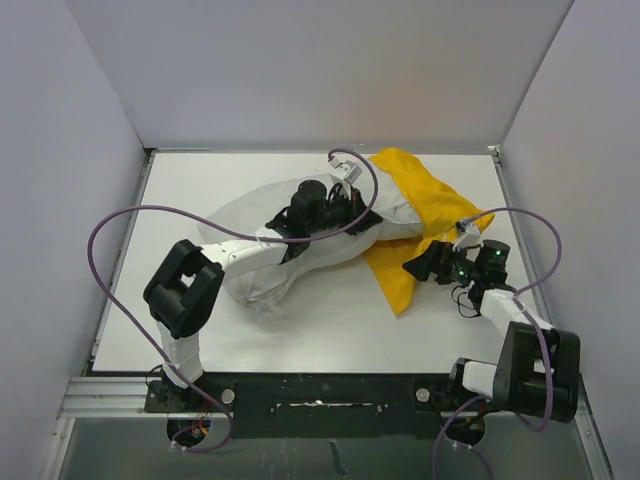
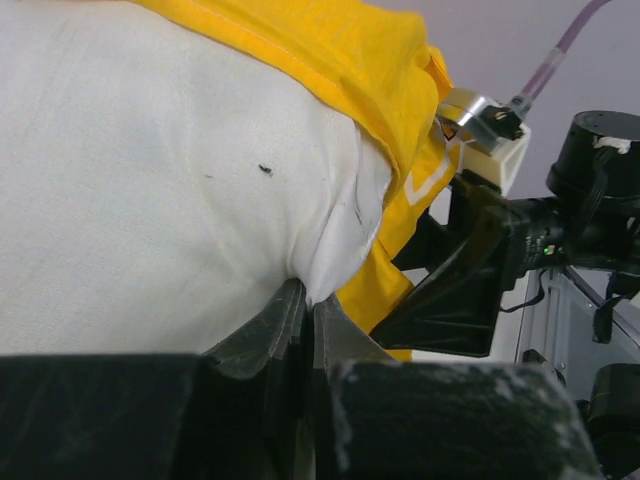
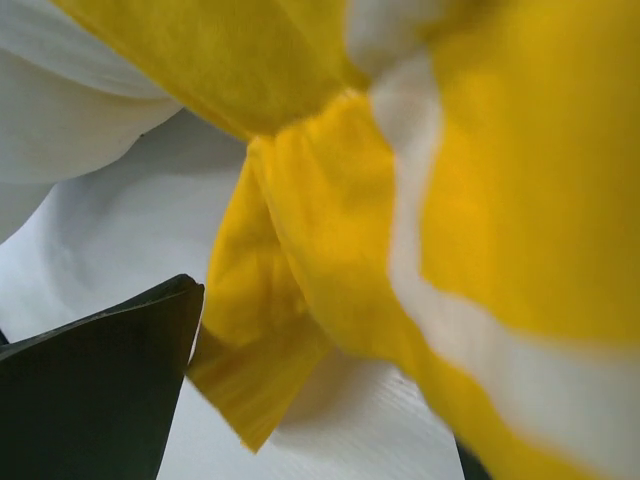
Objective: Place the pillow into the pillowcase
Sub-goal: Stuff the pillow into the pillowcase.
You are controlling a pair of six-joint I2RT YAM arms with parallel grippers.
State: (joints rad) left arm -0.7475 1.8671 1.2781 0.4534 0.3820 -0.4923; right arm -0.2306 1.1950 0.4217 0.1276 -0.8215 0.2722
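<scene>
Pillow point(image 1: 255, 280) first: we see it lying slantwise across the middle of the worktop point(image 1: 200, 180), white and wrinkled. One end points toward the near left and the other reaches toward the far right corner. That far end meets the pillowcase point(image 1: 415, 185), whose yellow cloth is draped over the pillow's edge in the left wrist view. We cannot tell how deep the pillow sits inside. The pillowcase spreads from near the far right corner down toward the right edge, with a flap of it flat on the worktop. The left gripper point(image 2: 305, 300) is at the pillow's far end, its jaws pressed together on a pinch of white pillow fabric. The right gripper point(image 1: 422, 266) stands just beside the pillowcase's near flap, jaws spread wide with nothing clamped. Yellow cloth hangs close before its fingers point(image 3: 100, 390).
</scene>
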